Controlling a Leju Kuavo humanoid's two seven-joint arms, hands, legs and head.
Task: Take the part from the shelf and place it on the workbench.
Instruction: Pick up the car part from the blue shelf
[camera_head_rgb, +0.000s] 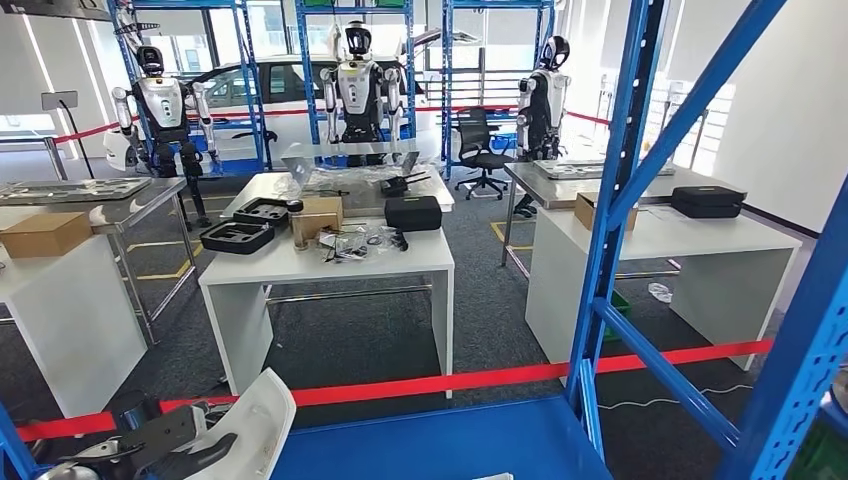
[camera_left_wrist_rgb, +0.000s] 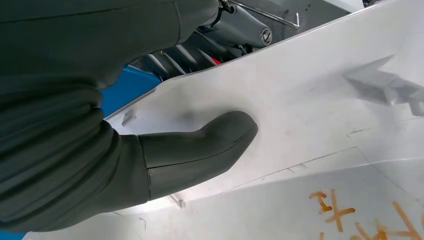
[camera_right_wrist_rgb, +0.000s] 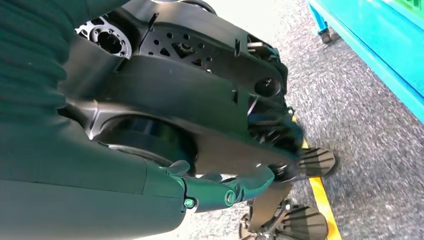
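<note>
**A:** Where is the part (camera_head_rgb: 250, 420) right now?

**B:** At the near left, low in the head view, over the left part of the blue shelf (camera_head_rgb: 440, 440). It is a white curved panel, and the left hand (camera_left_wrist_rgb: 150, 160) is clamped on it: in the left wrist view the thick grey thumb (camera_left_wrist_rgb: 205, 145) presses flat on the panel's pale face, with darker fingers (camera_left_wrist_rgb: 175, 60) behind its edge.

**A:** And the right hand (camera_right_wrist_rgb: 220, 192)?

**B:** It hangs by the robot's side, above grey carpet and a yellow floor line. It holds nothing, with its fingers loosely curled and apart.

**A:** So how should the carry go?

**B:** I'd judge the part is still over the blue shelf, so what remains is placing it on the workbench. The white desk straight ahead sits beyond a red barrier tape (camera_head_rgb: 500, 378). Keep the grip firm, since a thin smooth panel could slip or swing, and keep its far edge away from the blue upright (camera_head_rgb: 615, 200).

**A:** Any writing?

**B:** Orange hand-drawn marks (camera_left_wrist_rgb: 335, 210) on the panel, cut off and not legible to me. No brand is readable.
</note>
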